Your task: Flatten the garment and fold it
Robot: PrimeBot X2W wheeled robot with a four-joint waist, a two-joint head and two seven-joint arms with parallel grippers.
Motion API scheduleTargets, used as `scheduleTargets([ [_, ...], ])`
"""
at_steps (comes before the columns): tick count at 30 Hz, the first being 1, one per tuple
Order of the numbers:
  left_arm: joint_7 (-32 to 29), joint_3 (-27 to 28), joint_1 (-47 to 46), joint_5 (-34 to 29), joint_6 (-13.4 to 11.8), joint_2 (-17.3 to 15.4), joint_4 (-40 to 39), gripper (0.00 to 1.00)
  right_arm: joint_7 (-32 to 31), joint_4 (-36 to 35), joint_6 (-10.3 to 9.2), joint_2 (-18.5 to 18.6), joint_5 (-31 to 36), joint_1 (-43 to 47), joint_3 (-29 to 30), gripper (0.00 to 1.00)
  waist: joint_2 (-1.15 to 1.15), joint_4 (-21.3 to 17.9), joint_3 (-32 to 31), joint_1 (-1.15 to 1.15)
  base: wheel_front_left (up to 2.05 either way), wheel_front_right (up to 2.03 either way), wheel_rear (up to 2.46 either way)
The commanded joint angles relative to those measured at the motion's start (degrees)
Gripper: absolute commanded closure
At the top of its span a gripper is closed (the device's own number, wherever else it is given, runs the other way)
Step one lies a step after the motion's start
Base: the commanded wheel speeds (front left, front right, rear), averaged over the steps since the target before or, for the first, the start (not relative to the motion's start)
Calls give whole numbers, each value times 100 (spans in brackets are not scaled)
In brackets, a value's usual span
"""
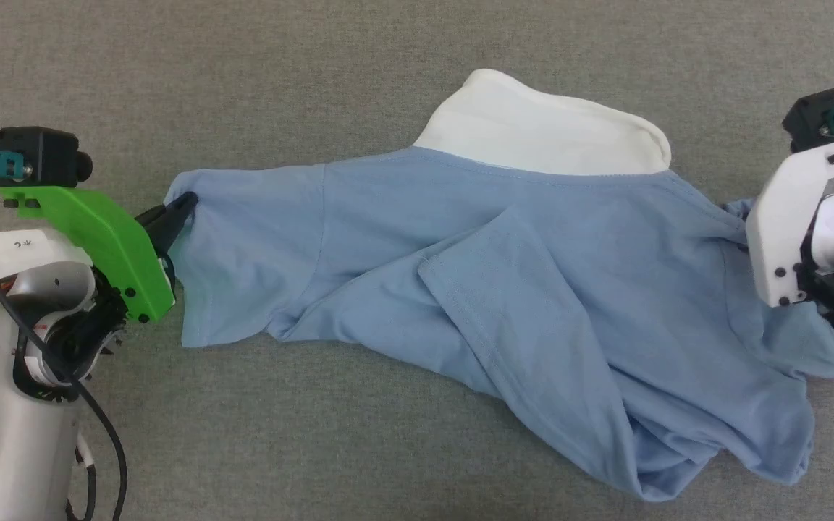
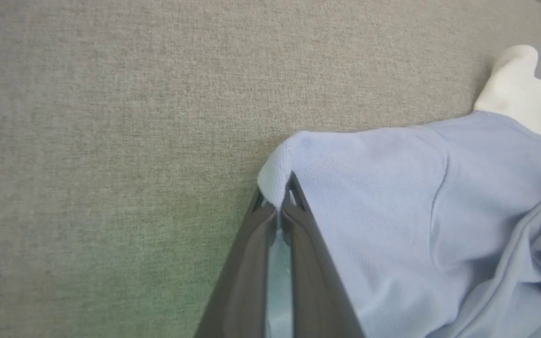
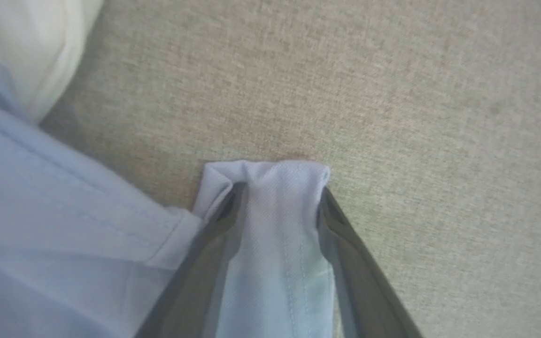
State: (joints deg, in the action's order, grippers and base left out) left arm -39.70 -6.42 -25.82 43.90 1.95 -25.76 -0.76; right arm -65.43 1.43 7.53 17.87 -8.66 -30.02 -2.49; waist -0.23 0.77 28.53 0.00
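The garment [image 1: 496, 275], a light blue shirt, lies crumpled across the grey cloth surface, its white collar piece [image 1: 540, 134] at the far edge. My left gripper [image 1: 184, 204] is shut on the shirt's left sleeve corner. The left wrist view shows the dark fingers [image 2: 251, 263] pinching that corner [image 2: 275, 173]. In the right wrist view my right gripper [image 3: 277, 197] straddles a folded sleeve edge [image 3: 270, 178], its jaws still apart with cloth lying between them. The right wrist's white mount [image 1: 793, 217] covers that end of the shirt in the head view.
Grey woven cloth surface [image 1: 316, 72] extends on all sides of the shirt. The shirt's lower hem [image 1: 663, 477] bunches toward the near right. Cables hang by the left arm [image 1: 98, 434].
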Motion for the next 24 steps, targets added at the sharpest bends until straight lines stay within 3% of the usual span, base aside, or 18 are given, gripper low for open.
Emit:
scheduleTargets([
  [1,62,13,82,-9,-21,3,9,100,-117,208,-4,-84,-34,272,-37,100,23,-4,-66,0,0,0,0],
  [6,317,57,60,47,28,130,90,100,400,-29,-4,-167,-134,160,329,100,23,-36,-356,0,0,0,0],
  [14,799,145,-383,-3,31,324,197,100,1180,-292,-4,4,-579,-294,633,100,23,-154,-1254,0,0,0,0],
  [24,1368,297,-1323,-258,-186,476,362,100,1741,-321,-4,43,-1488,-1210,1030,100,23,-298,-2330,0,0,0,0],
])
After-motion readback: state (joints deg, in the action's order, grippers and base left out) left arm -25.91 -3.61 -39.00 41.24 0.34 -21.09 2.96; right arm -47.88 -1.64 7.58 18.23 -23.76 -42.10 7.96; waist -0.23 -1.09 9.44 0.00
